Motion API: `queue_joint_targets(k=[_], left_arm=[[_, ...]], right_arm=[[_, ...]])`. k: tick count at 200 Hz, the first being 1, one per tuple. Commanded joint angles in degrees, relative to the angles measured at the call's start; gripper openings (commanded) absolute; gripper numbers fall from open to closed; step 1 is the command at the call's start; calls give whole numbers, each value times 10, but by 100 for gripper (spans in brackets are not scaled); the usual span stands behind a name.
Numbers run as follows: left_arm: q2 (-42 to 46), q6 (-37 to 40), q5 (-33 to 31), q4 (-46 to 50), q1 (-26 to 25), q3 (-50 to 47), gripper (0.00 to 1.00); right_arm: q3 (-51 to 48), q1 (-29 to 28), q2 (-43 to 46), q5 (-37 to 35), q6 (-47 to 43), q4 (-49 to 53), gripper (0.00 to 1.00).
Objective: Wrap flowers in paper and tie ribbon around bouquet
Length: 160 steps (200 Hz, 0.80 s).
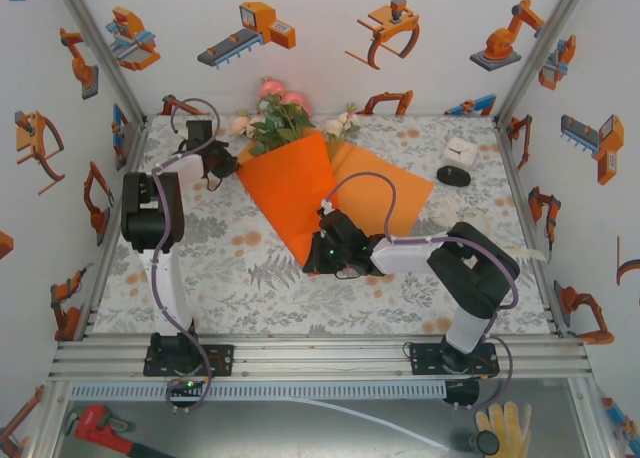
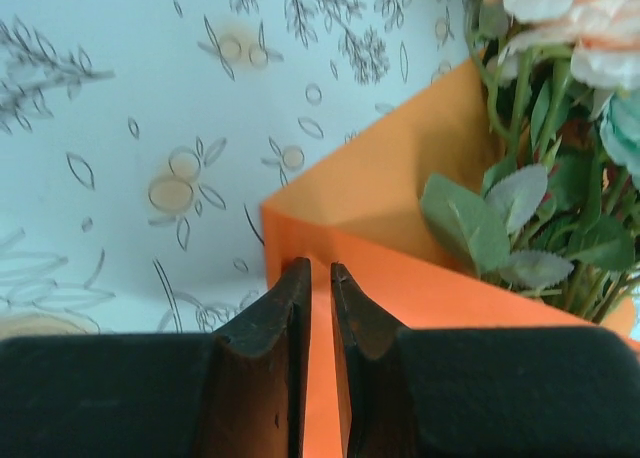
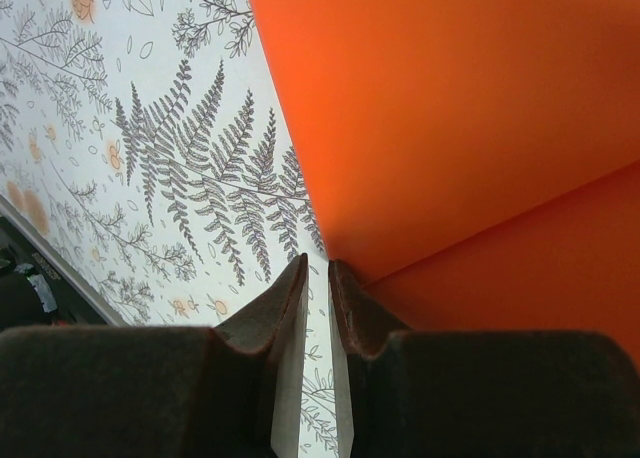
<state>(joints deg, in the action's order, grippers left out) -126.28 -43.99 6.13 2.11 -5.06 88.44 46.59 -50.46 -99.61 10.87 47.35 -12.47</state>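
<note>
Paper (image 1: pixel 290 183) lies folded as a cone around the flowers (image 1: pixel 280 113) at mid-table. The left claw (image 2: pixel 320 268) is part open at its corner beside the leaves; the right claw (image 3: pixel 318 263), almost pressed together, sits at the tip. Best to hold the fold taut and roll evenly.

My left arm (image 1: pixel 152 213) and right arm (image 1: pixel 475 268) are built of chunky black joints and pale grey-white tubes, each on a black base plate (image 1: pixel 178 356). Thin purple-grey cables (image 1: pixel 362 175) loop along them. My left gripper (image 2: pixel 316 268) and right gripper (image 3: pixel 316 263) have black blocks tapering to dark, pointed fingers (image 2: pixel 275 348).
</note>
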Motion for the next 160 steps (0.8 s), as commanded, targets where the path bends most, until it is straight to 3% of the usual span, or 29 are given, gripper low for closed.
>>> queue_joint_targets(k=[1,23,38,59,84,105,122,160], left_arm=[[2,22,-2,19,13,16,21],[48,34,-4,22,22,18,26],[97,45,-9,31,24,15,39],[184,46,7,27,17,-19,50],[306,25,-3,48,-11,-110,51],[409,19,-39,81,-59,-202,51],[477,9,-64,108,-115,-264,51],[521,-25,-114,151,-283,-337,51]], right_arm=[[-3,0,26,-5,16,9,20],[-2,0,76,-26,13,26,31],[5,0,117,-45,-1,51,38],[10,5,172,-61,-12,78,41],[-2,42,241,-73,-1,104,41],[4,100,296,-120,-30,188,43],[11,176,326,-144,-53,268,53],[0,392,318,-66,-100,310,61]])
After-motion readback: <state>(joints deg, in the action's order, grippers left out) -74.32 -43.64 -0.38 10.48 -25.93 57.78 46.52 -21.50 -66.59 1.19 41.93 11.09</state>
